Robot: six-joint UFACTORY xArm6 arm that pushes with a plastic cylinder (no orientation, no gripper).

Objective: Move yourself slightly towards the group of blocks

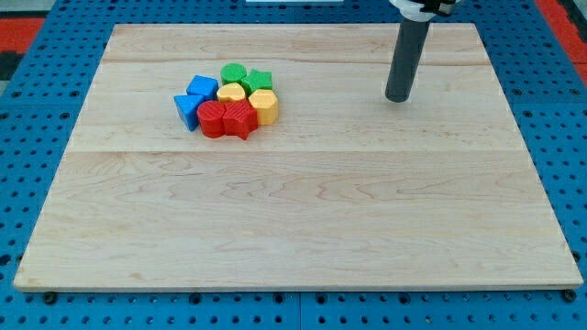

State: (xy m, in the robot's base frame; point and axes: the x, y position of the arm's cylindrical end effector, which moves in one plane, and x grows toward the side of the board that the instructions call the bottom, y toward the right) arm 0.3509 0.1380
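The blocks form one tight cluster (227,99) on the board (293,220), toward its top-left corner, pieces touching one another. My tip (398,98) rests on the board near the top edge, well apart, to the cluster's right.

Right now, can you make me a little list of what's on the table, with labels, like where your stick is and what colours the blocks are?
Surface: wooden board on a blue pegboard
My tip: on the board, upper right of centre
Blocks: one tight cluster, upper left of centre
Blue blocks: two, cluster's left side
Green blocks: two, cluster's top
Yellow blocks: two, middle and right
Red blocks: two, cluster's bottom
Tip versus blocks: to their right, apart, touching none
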